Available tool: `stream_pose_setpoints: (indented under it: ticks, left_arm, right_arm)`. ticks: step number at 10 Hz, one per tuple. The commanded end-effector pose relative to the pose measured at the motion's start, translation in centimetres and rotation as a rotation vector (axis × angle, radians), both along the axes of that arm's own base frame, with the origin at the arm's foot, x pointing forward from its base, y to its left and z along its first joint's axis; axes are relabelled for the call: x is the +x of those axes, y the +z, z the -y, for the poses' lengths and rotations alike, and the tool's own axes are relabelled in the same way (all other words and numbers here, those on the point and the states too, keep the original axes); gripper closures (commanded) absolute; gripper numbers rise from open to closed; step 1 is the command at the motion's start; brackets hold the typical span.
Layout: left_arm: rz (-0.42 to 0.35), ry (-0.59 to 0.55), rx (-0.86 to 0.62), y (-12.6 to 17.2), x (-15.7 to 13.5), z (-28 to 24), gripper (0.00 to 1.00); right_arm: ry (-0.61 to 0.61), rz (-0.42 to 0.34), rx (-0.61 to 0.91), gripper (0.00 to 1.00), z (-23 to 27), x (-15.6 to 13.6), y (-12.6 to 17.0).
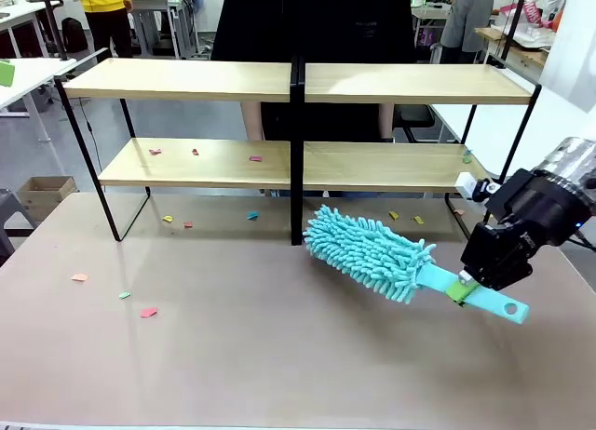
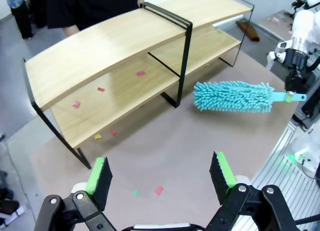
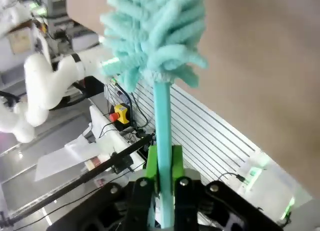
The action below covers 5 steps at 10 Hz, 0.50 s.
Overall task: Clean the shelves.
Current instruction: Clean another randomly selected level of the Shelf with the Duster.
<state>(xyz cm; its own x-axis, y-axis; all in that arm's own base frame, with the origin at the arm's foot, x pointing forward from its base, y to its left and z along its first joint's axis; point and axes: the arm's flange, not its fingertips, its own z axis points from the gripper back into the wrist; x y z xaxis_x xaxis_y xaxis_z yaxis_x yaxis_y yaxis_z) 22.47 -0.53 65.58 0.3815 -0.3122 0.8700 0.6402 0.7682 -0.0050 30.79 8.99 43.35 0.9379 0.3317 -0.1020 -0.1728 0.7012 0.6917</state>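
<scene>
— Where are the shelves?

— The shelves [image 1: 186, 79] stand along the far side of the table [image 1: 279, 365], opposite me, with a person in dark clothes [image 1: 317, 20] just behind them. There are two levels of light wood in a thin black frame, with a black post in the middle.

— Anything on them?

— Small coloured scraps [image 1: 155, 152] lie on the lower board, mostly on my left half. More are scattered on the table beneath and in front.

— And your right gripper?

— My right gripper [image 1: 463, 288] is clamped on the flat handle [image 1: 489, 302] of a turquoise duster [image 1: 368, 253], green pads pressed against both its sides. The fluffy head points toward the centre post, low over the table in front of the lower board. I cannot tell if it touches the tabletop.

— The left one?

— My left gripper [image 2: 161, 173] hangs above the table with its fingers wide apart and nothing between them, well away from the duster.
</scene>
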Motion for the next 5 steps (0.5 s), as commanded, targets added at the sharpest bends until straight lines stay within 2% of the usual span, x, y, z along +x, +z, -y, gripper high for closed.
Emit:
stream_pose_setpoints:
  ticks: [1,2,3,5]
  left_arm:
    - [0.0,0.002,0.002,0.0,0.0,0.0,0.0]
    - [0.0,0.002,0.002,0.0,0.0,0.0,0.0]
    - [0.0,0.002,0.002,0.0,0.0,0.0,0.0]
    - [0.0,0.002,0.002,0.0,0.0,0.0,0.0]
  right_arm:
    - [-0.001,0.006,0.006,0.87,0.1,-0.2,0.5]
    - [-0.111,-0.007,-0.106,0.87,1.0,-1.3,0.9]
    - [-0.143,0.063,-0.082,0.87,0.7,-0.4,-0.1]
    - [-0.197,0.128,-0.043,0.87,0.1,1.5,-1.5]
